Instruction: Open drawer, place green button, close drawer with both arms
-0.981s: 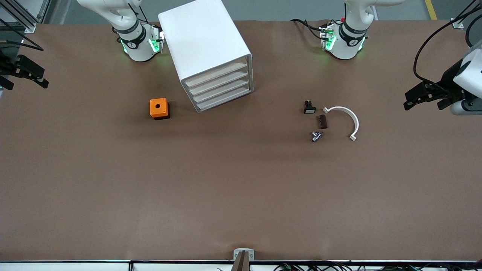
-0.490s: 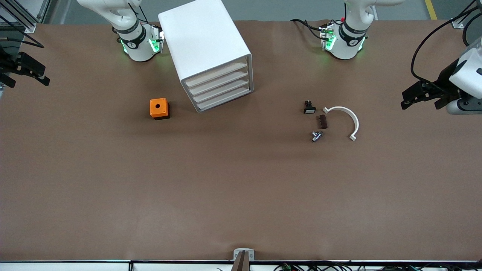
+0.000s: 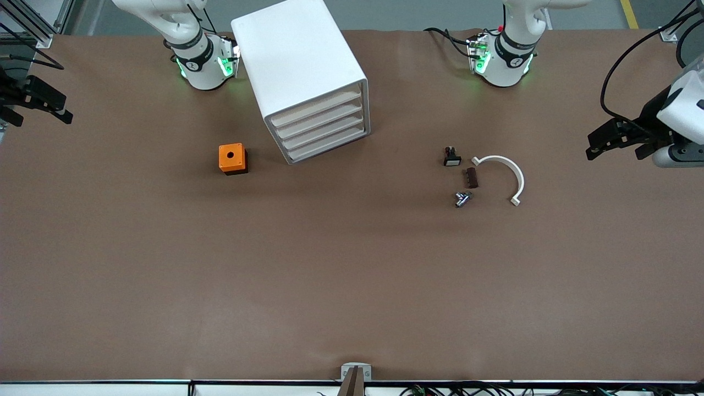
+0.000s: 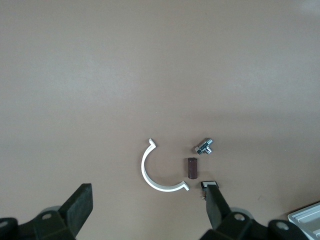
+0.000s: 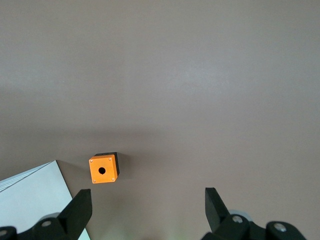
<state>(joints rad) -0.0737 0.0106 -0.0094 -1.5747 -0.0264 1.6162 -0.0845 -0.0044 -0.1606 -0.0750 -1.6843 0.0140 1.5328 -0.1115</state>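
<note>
Both grippers open and empty, button untouched on the table

The button [image 3: 462,199] is a tiny, shiny silver-blue cylinder lying on its side; its cap colour cannot be made out. It lies clear of the brown block [image 3: 471,177], the white arc [image 3: 506,171] and the black-and-white switch part [image 3: 451,157], with bare brown table [image 3: 352,286] all round from 3 through 6 to 9 o'clock. In the front view it lies at about 8 o'clock from the left gripper [image 3: 615,149], well apart; that gripper hangs spread wide over the table's edge at its own end. The right gripper [image 3: 38,113], also spread wide, hangs over the other end. The white drawer cabinet [image 3: 308,71], all drawers shut, stands at 10 o'clock from the button, with the orange box [image 3: 232,158] beside it.
</note>
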